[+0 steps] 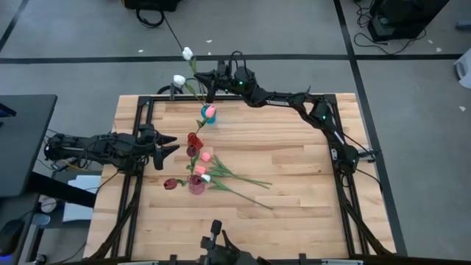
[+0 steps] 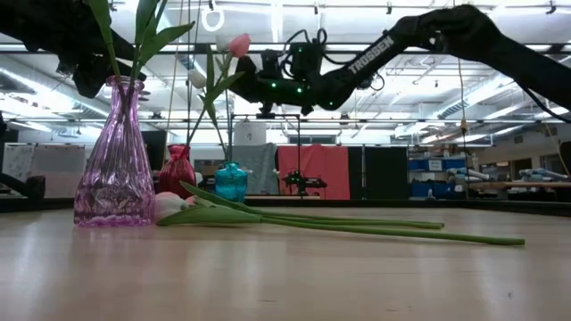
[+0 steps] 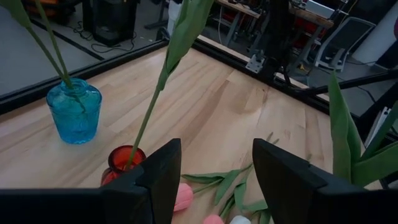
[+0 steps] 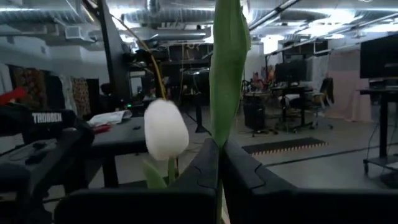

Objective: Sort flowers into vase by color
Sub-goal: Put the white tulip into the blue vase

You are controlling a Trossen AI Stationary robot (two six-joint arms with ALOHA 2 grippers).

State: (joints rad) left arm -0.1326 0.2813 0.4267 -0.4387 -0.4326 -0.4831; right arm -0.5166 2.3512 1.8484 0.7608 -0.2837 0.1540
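Observation:
My right gripper (image 1: 207, 87) is raised over the table's far edge, shut on a white tulip (image 4: 166, 129). Two white heads (image 1: 188, 53) lean out past that edge. Their stems run down toward the blue vase (image 1: 208, 115), over which a pink tulip (image 1: 210, 110) leans. My left gripper (image 1: 168, 147) hovers open, left of the red vase (image 1: 193, 140), which holds the pink tulip. The purple vase (image 2: 111, 169) stands nearer. Loose pink and white tulips (image 1: 221, 177) lie flat on the table beside it. My right gripper pinches a green leaf or stem (image 4: 219, 134) of the white tulip between its two fingers, just beside the white head. The fingers come about level from the table's right. The flower is held high and tilted; whether its lower end sits in the blue vase (image 2: 230, 181), I cannot tell.
The three vases stand in a row from far to near, left of the table's middle. Long green stems (image 2: 375, 230) of the loose tulips stretch toward the right. A black frame (image 1: 140, 110) runs along the table's edges. Bare wood (image 1: 294, 140) lies to the right.

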